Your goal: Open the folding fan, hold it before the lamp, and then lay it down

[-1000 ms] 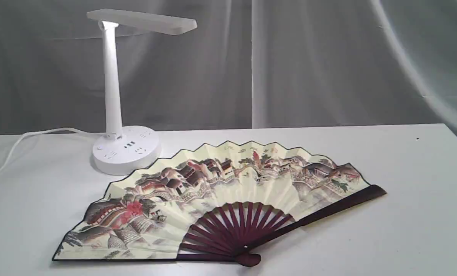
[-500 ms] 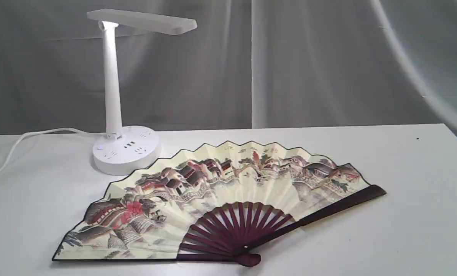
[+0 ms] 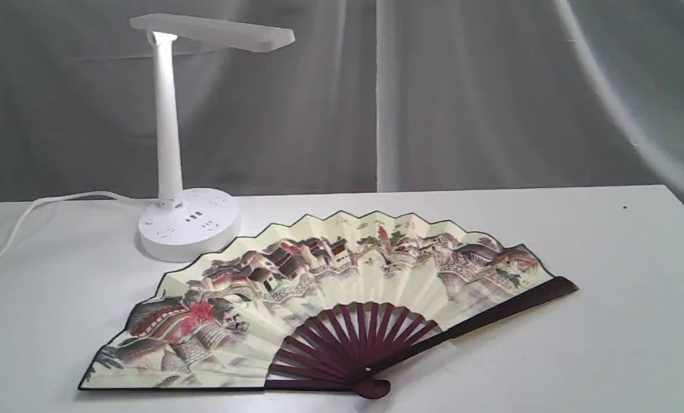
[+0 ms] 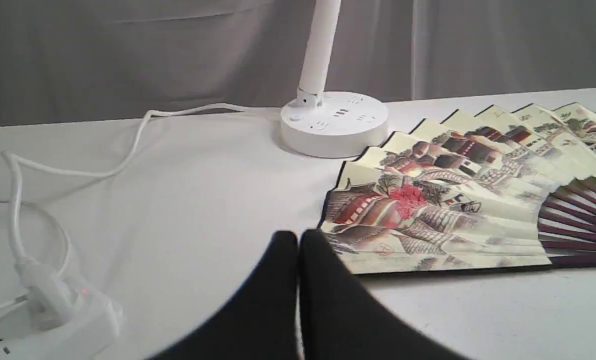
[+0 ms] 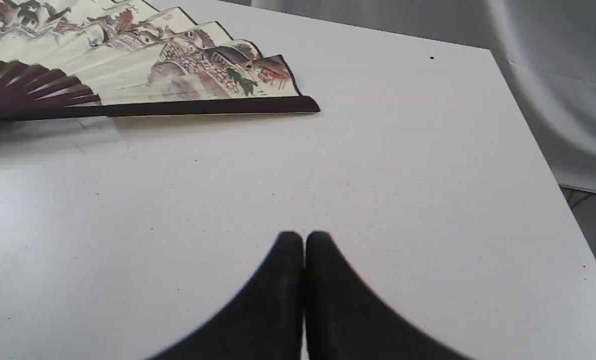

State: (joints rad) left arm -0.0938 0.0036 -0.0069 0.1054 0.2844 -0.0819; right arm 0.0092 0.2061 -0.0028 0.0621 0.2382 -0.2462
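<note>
The folding fan [image 3: 319,287] lies spread wide and flat on the white table [image 3: 606,344], painted leaf up, maroon ribs toward the front. Behind its left half stands the white lamp [image 3: 168,143], its round base [image 4: 334,122] close to the fan's edge. My left gripper [image 4: 298,239] is shut and empty, hovering off the fan's left end [image 4: 428,210]. Well clear of the fan's dark outer rib [image 5: 203,106], my right gripper [image 5: 304,239] is shut with nothing in it. Neither gripper shows in the exterior view.
The lamp's white cord [image 4: 78,172] loops across the table's left side to a plug in a white power strip [image 4: 53,320]. The table's right edge [image 5: 553,190] drops off beside my right gripper. Grey curtains hang behind.
</note>
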